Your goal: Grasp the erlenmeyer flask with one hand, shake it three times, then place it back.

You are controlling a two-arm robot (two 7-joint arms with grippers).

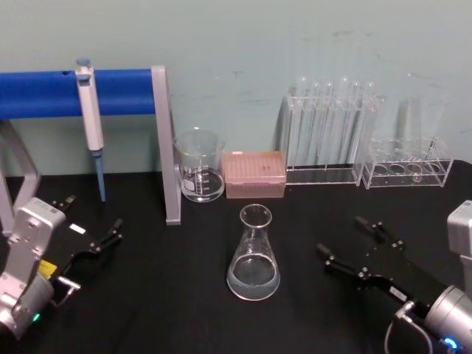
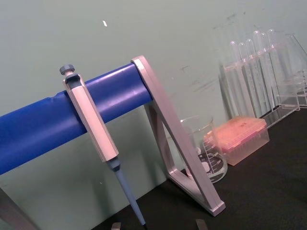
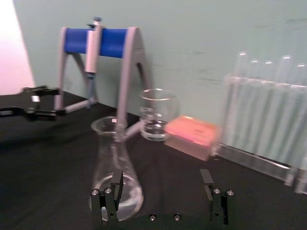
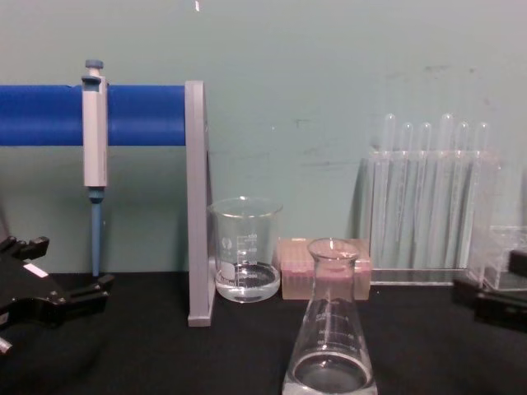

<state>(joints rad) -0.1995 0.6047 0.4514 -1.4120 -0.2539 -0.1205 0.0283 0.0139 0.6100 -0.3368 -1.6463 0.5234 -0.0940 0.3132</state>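
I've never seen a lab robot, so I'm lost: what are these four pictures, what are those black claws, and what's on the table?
It is a robot with two arms. One picture looks down from its head, one looks across the table from its chest, and two come from cameras on its wrists. The black claws are its left gripper and right gripper, one at each side of the table, jaws open, holding nothing. Between them stands a conical erlenmeyer flask with a little clear liquid. Behind it are a beaker, a pink box, a rack of test tubes, and a pipette hanging on a blue stand.
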